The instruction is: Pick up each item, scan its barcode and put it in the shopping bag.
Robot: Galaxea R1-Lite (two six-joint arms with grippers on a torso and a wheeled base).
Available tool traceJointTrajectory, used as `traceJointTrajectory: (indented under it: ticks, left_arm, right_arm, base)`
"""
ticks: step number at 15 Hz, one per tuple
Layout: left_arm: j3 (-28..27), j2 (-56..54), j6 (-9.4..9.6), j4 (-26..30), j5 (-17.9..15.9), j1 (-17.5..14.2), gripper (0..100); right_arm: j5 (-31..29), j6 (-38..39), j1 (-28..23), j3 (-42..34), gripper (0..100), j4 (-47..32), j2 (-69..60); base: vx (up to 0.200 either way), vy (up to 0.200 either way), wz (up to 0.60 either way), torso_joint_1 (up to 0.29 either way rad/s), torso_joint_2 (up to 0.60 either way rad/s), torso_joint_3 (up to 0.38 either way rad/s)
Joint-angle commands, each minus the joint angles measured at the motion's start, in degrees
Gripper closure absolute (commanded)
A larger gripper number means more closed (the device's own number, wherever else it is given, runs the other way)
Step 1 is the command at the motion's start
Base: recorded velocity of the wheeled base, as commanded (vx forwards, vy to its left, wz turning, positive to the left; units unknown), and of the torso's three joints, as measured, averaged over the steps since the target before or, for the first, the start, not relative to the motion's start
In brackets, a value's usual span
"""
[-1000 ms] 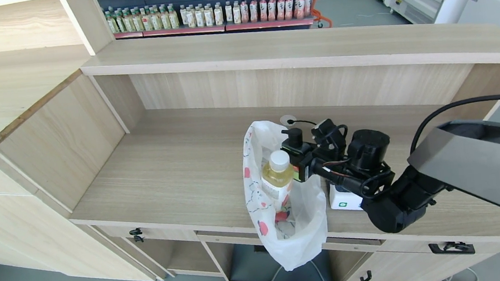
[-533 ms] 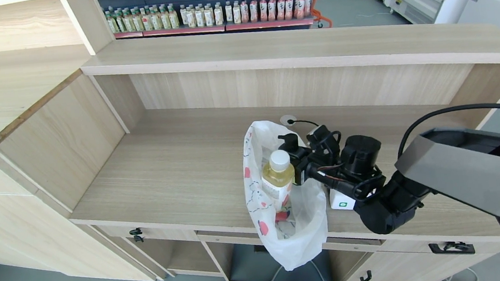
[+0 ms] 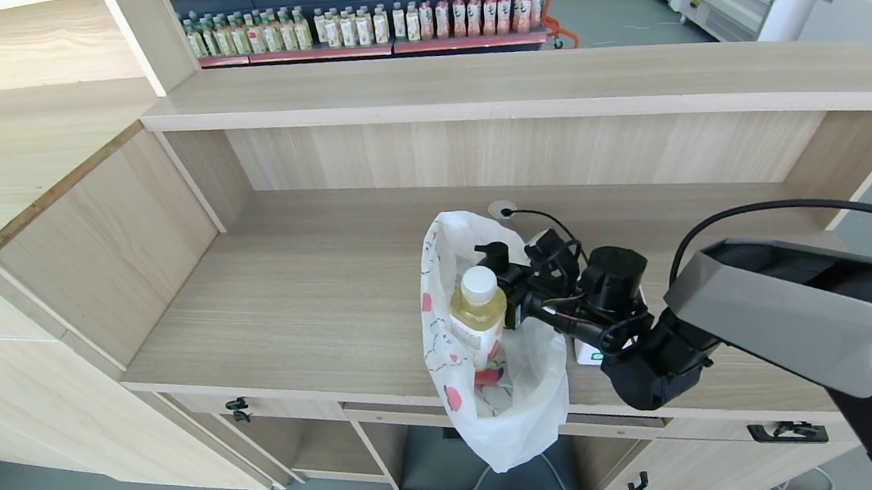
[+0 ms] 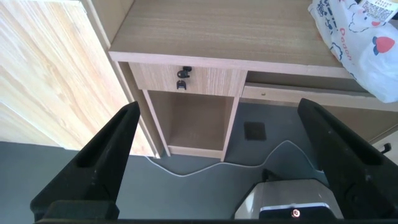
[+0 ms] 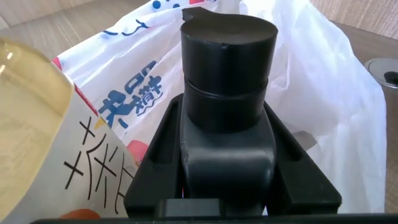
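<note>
In crinkled plastic bag (image 3: 518, 417), cylindrical bottle (image 3: 477, 315)

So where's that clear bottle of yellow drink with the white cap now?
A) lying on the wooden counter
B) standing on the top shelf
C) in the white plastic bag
C: the clear white-capped bottle of yellow drink is in the white printed plastic bag.
</note>
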State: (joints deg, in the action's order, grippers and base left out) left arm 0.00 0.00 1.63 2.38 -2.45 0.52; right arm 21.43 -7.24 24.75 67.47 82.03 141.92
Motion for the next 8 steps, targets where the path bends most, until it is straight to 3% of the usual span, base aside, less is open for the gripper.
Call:
traceJointTrajectory:
  ticks: [1,8]
  left_arm:
    - [0.0,0.1,0.04,0.0,0.0,0.0,0]
    - [0.0,0.1,0.04,0.0,0.0,0.0,0]
  right_arm:
    - [0.0,-0.1,0.0,0.1,100,0.1,1.3]
    - [0.1,-0.3,0.0,0.2,100,0.0,1.7]
  base:
    - [0.0,0.0,0.0,0.0,0.0,0.0]
    - [0.0,0.0,0.0,0.0,0.0,0.0]
